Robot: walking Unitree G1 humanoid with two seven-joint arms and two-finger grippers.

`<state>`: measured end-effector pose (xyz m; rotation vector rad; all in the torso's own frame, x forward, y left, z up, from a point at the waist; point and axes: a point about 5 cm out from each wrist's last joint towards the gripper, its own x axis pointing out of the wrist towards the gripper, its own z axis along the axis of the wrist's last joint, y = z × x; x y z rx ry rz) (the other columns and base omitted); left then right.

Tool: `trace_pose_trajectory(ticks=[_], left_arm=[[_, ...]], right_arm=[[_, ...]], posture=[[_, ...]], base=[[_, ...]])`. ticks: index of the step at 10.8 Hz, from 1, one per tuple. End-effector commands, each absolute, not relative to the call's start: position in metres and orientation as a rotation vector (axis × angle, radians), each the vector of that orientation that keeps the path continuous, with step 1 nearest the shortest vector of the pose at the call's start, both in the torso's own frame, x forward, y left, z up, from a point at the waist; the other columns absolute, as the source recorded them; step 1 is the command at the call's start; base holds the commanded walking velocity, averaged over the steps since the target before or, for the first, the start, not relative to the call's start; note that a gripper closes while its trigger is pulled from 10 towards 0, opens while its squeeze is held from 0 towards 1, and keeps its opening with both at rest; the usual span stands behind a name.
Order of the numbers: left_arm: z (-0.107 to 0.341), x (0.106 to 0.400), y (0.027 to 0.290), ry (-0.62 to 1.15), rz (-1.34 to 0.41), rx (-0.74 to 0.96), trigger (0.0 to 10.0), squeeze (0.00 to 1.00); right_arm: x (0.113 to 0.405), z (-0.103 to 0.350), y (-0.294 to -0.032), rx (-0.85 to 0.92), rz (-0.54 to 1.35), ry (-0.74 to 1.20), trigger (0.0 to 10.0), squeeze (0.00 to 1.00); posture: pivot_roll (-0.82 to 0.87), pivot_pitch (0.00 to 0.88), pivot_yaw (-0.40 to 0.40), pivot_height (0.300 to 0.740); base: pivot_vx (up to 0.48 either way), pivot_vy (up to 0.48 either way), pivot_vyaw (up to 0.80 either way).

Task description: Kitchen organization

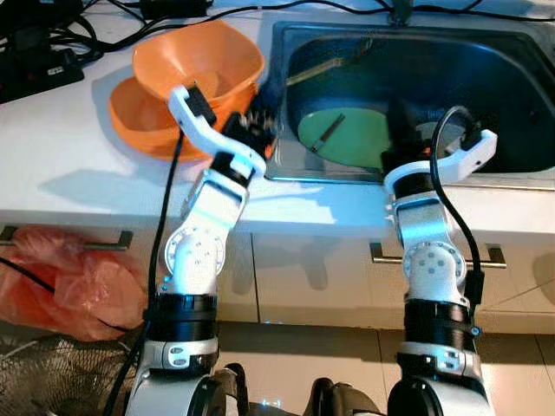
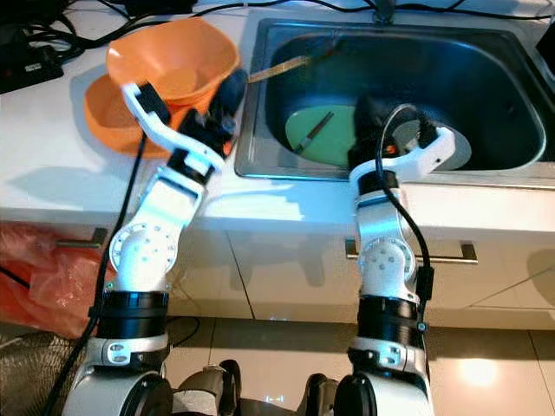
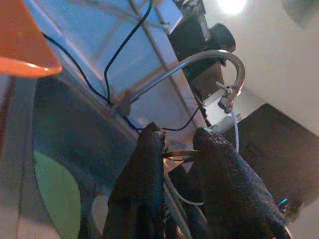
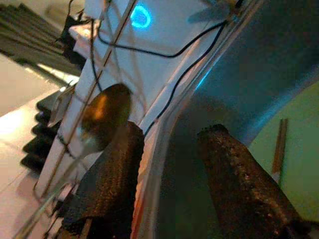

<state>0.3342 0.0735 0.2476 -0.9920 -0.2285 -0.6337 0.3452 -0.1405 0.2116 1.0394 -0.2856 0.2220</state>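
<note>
The right pincer (image 1: 401,121) hangs over the sink (image 1: 520,95) with its fingers (image 4: 239,184) spread and empty, well above the green plate (image 1: 355,130) that lies flat on the basin floor. A slim dark utensil (image 1: 328,132) rests across that plate, its long axis slanted, just to the robot's left of this pincer, so the right arm is nearer. The left pincer (image 1: 258,126) hovers at the sink's left rim beside the stacked orange bowls (image 1: 195,65) on the tabletop (image 1: 61,147), fingers nearly together, holding a spoon by its handle.
</note>
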Motion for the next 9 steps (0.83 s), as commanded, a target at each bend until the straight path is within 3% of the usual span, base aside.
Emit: trace_pose_trajectory(ticks=[1,9], left_arm=[[0.241,0.327,0.049,-0.187,-0.678,-1.098,10.0,0.0],[0.234,0.324,0.032,-0.133,-0.738,-1.06,10.0,0.0]], right_arm=[[0.342,0.207,-0.134,1.059,0.25,-0.255,10.0,0.0],[0.33,0.229,-0.114,1.189,0.476,-0.272,10.0,0.0]], posture=[[0.09,0.195,0.004,0.74],[0.07,0.167,0.02,0.74]], base=[[0.0,0.0,0.0],[0.0,0.0,0.0]])
